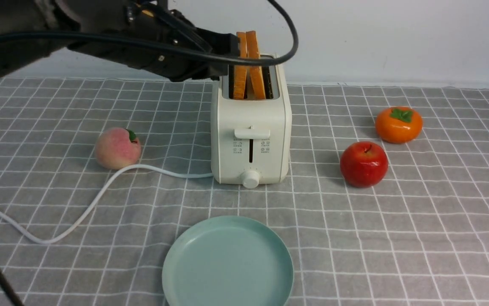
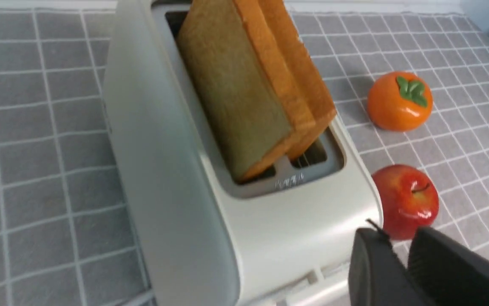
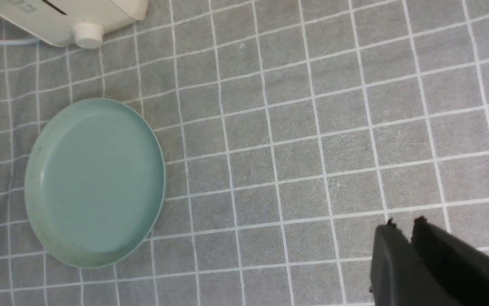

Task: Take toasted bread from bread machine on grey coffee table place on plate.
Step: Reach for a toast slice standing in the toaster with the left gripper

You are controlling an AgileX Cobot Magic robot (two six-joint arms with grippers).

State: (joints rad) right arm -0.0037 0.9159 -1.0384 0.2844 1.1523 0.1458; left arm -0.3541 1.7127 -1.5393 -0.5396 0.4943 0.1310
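"Where's the toast?"

"Two toast slices (image 1: 240,83) stand in the toaster (image 1: 251,117), well proud of its slots; the plate (image 1: 227,263) is bare."

"And the grippers?"

"The left gripper (image 2: 397,242) has its tips slightly parted, nothing between them. The right gripper (image 3: 406,229) shows a narrow gap too, also empty, out over the grey grid cloth (image 3: 291,170)."

"How would you take a slice?"

"I'd spread the left jaws wider, straddle one slice's two faces, pinch gently and lift straight up along its slot (the tops crowd together, so a careless finger could catch both)."

"Which way do they point?"

"On edge, faces towards left and right, the long top edges running front to back; the right-hand one tips leftward."
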